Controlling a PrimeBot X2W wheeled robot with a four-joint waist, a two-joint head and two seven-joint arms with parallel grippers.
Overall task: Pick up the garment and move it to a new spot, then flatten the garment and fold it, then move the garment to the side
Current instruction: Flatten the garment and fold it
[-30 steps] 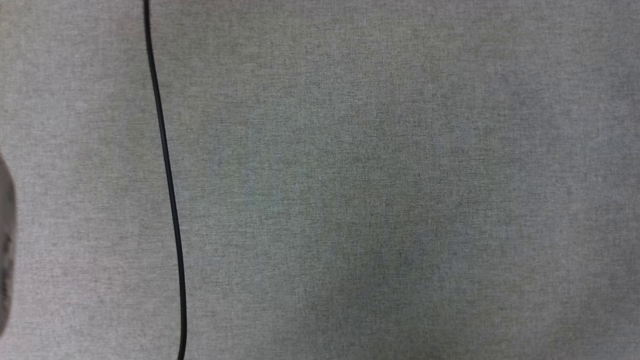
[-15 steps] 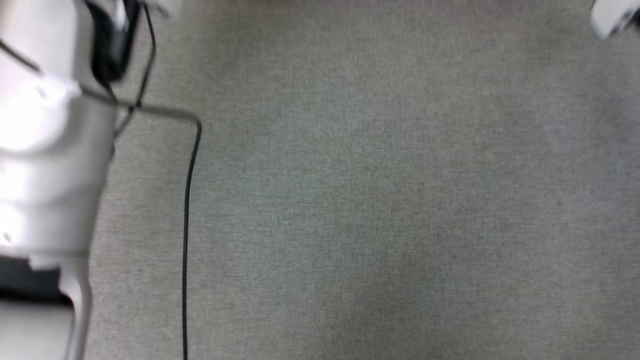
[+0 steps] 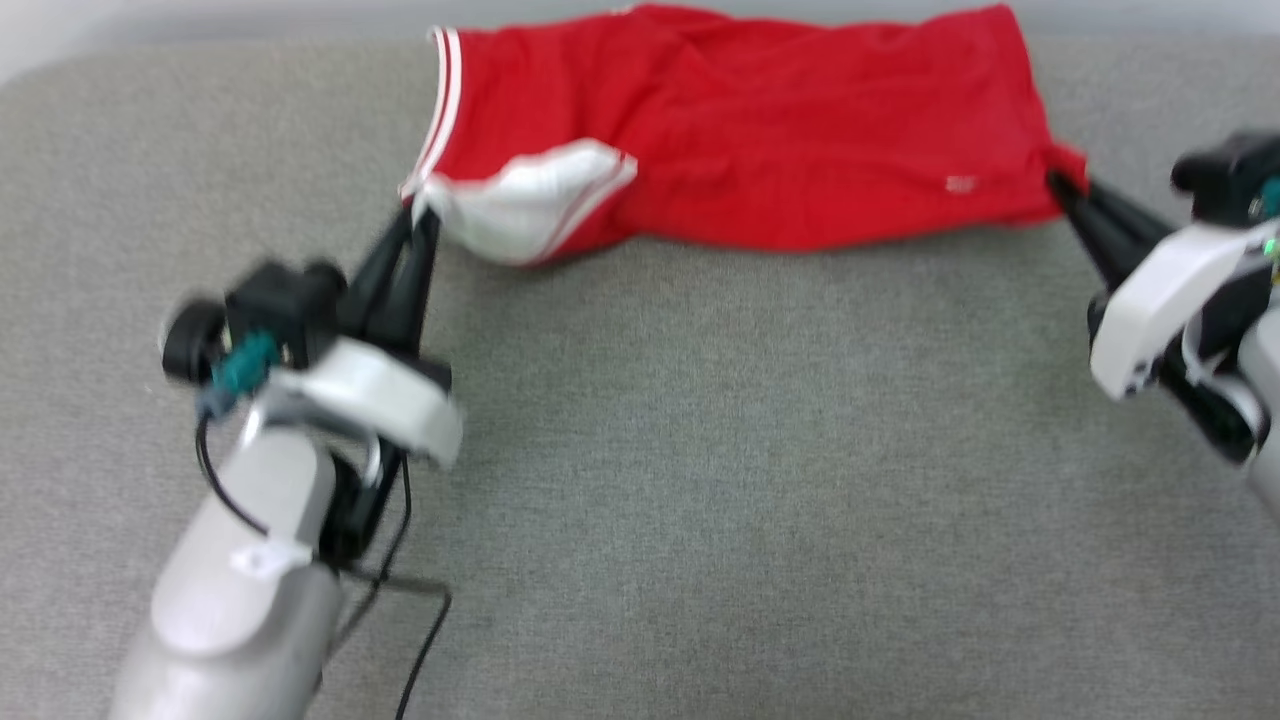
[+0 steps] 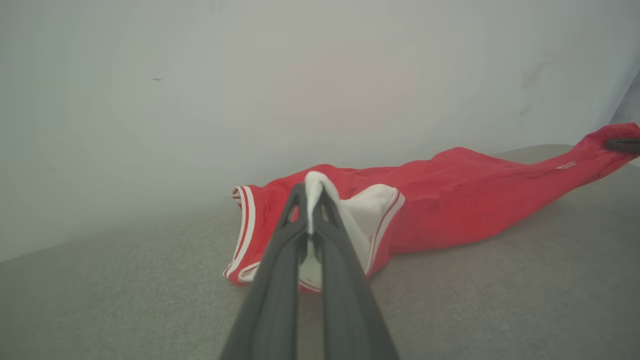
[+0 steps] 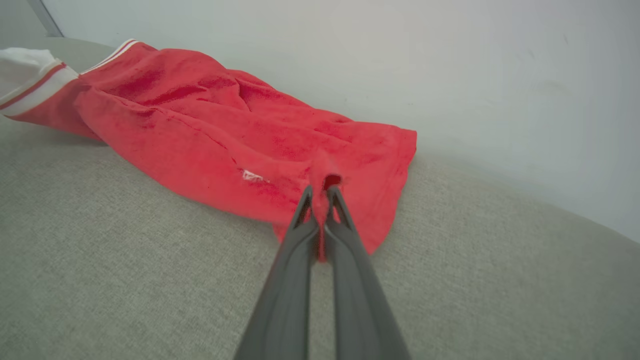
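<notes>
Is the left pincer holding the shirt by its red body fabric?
No, the left pincer is shut on the white sleeve of the garment, with white cloth pinched between its fingers.

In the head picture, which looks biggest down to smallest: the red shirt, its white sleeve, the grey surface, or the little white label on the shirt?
1. grey surface
2. red shirt
3. white sleeve
4. little white label
The gaps in size are plain, so there are no ties.
</notes>
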